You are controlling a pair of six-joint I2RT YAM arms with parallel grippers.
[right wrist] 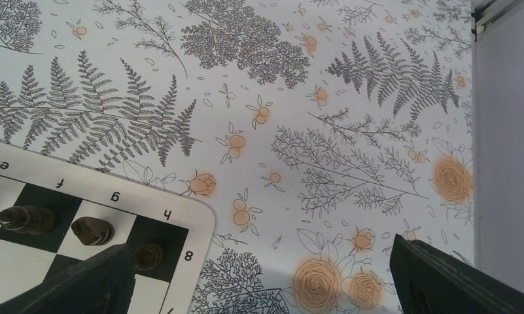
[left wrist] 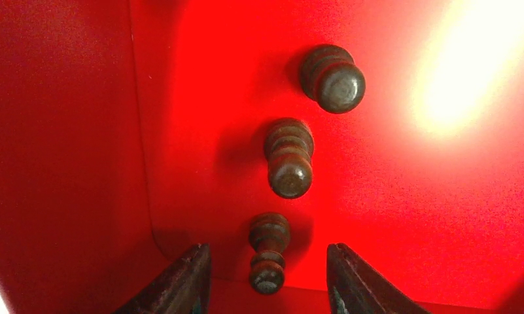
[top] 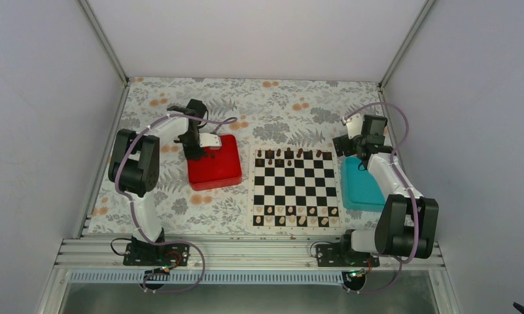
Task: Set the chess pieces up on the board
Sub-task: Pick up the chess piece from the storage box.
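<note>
The board [top: 296,188] lies mid-table, with dark chess pieces [top: 289,154] along its far row and pale ones along the near row. My left gripper [top: 195,152] reaches into the red tray [top: 214,171]. In the left wrist view it is open [left wrist: 267,281], its jaws on either side of a dark pawn [left wrist: 269,252] without touching. Two more dark pawns [left wrist: 289,157] [left wrist: 332,78] stand behind it. My right gripper [top: 348,145] hovers open off the board's far right corner [right wrist: 193,216]. In the right wrist view its wide gap [right wrist: 259,288] is over bare cloth, beside dark pieces [right wrist: 92,230].
A teal tray [top: 361,188] lies right of the board, under my right arm. The red tray's left wall [left wrist: 63,150] stands close beside my left fingers [left wrist: 180,281]. The flowered cloth [right wrist: 311,131] covers the table. White walls enclose the far and side edges.
</note>
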